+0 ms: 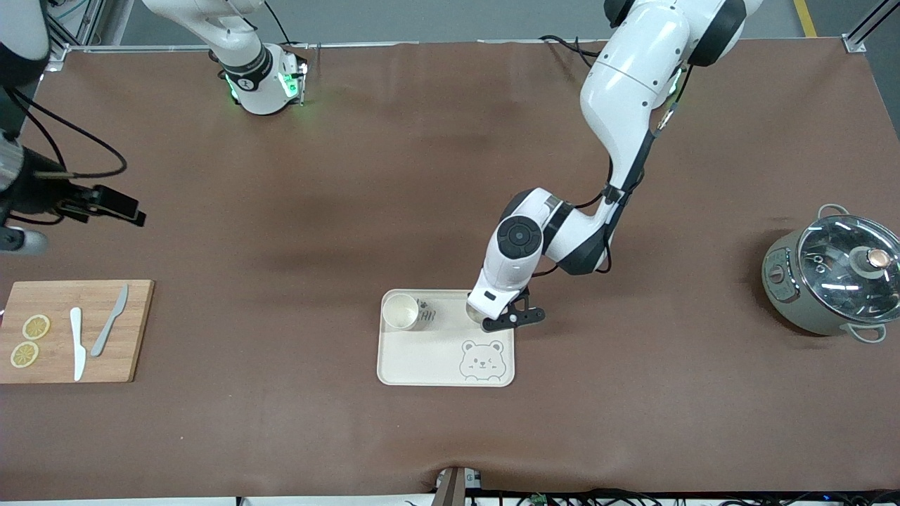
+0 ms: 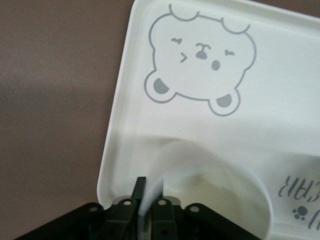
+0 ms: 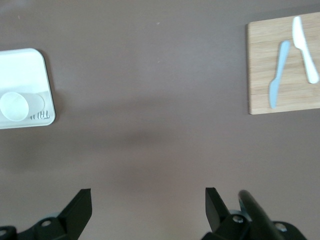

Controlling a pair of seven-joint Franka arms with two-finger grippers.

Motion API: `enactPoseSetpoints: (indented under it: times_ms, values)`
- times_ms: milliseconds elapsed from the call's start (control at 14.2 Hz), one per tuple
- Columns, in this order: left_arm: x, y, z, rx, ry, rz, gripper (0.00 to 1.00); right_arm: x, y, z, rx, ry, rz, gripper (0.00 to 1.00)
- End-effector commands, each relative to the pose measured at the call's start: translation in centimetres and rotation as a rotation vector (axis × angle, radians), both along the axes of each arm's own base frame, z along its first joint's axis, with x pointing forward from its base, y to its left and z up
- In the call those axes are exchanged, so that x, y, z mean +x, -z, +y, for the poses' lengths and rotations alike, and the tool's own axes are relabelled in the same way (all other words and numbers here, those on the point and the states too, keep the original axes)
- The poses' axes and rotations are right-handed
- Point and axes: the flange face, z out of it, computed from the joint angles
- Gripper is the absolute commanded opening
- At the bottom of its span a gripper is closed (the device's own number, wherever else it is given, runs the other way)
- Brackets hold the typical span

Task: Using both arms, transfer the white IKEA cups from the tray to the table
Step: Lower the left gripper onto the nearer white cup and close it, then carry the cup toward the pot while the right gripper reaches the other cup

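On the tray (image 1: 394,376), cup (image 2: 200,185) rim between left fingers (image 2: 140,192)

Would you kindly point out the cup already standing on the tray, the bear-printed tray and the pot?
white cup (image 1: 401,311), front view, its open mouth.
bear-printed tray (image 1: 422,355), front view, bare floor beside the bear.
pot (image 1: 787,299), front view, its grey-green side wall.

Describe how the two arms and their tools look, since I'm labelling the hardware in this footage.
Both arms are glossy white shells with black joint sections. The left arm has a black cable along its forearm and a round black cap at the wrist. Green lights glow at the right arm's base. The left tool and right tool are black, two-fingered.
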Motion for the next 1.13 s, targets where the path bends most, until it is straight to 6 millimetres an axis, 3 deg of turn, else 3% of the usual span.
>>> enactPoseSetpoints:
  times_ms: [0, 141, 282, 494, 706, 847, 988, 1059]
  values:
    - [0.7, -2.0, -0.3, -0.009, 0.032, -0.035, 0.00, 1.9, 2.9, 1.1, 0.009, -0.023, 0.030, 1.00]
    - [1.3, -3.9, 0.2, -0.019, 0.024, -0.052, 0.00, 3.6, 4.1, 1.2, 0.007, -0.020, -0.042, 1.00]
    - [1.8, -6.1, 1.1, -0.016, 0.013, -0.058, 0.00, 4.3, 7.2, 2.3, 0.002, -0.023, -0.005, 1.00]
    - [2.7, -11.5, 3.2, -0.017, -0.014, -0.070, 0.00, 4.7, 12.1, 1.4, 0.005, -0.009, 0.079, 1.00]
    - [4.3, -15.6, 7.4, -0.004, -0.022, -0.071, 0.00, 5.1, 13.0, 2.7, 0.040, 0.095, 0.085, 1.00]
    - [5.4, -18.2, 11.2, 0.013, -0.010, -0.061, 0.00, 6.7, 16.3, 7.2, 0.033, 0.105, 0.022, 1.00]
    - [6.4, -20.0, 15.4, 0.036, 0.013, -0.040, 0.00, 7.8, 22.1, 10.5, 0.031, 0.145, 0.018, 1.00]
    - [6.6, -20.8, 17.4, 0.044, 0.024, -0.025, 0.00, 7.3, 24.6, 13.8, 0.034, 0.132, 0.024, 1.00]
